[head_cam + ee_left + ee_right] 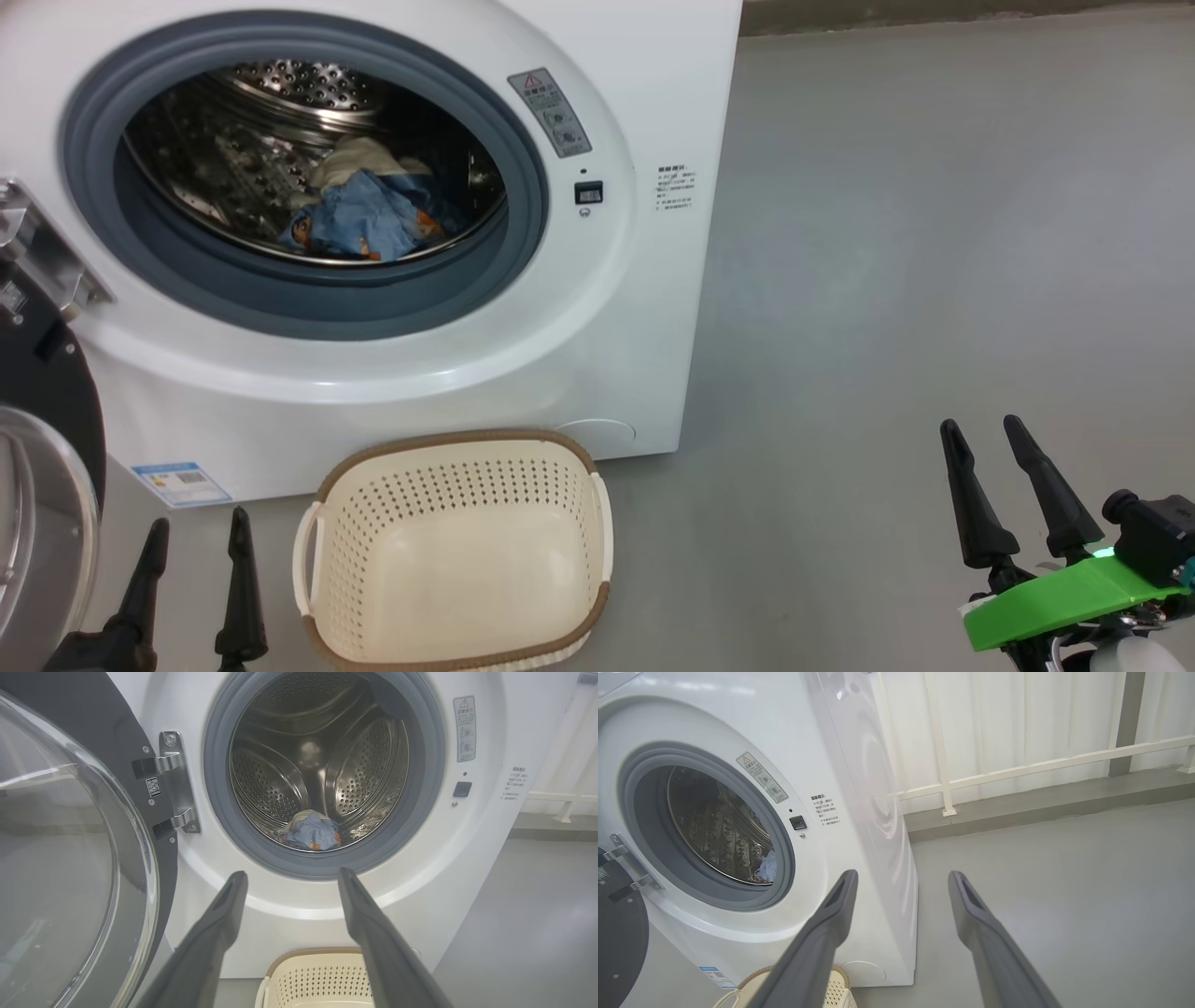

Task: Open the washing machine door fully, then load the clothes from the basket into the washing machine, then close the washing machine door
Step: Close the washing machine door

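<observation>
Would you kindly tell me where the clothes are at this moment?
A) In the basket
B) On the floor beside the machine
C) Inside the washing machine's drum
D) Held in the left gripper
C: the clothes lie as a blue heap on the bottom of the steel drum of the washing machine, and the basket in front shows its bare cream bottom.

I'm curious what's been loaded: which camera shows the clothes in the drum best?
The head view: the clothes lie large and unblocked in the drum, blue, cream and orange. The left wrist view shows them smaller; the right wrist view, just a sliver.
</observation>
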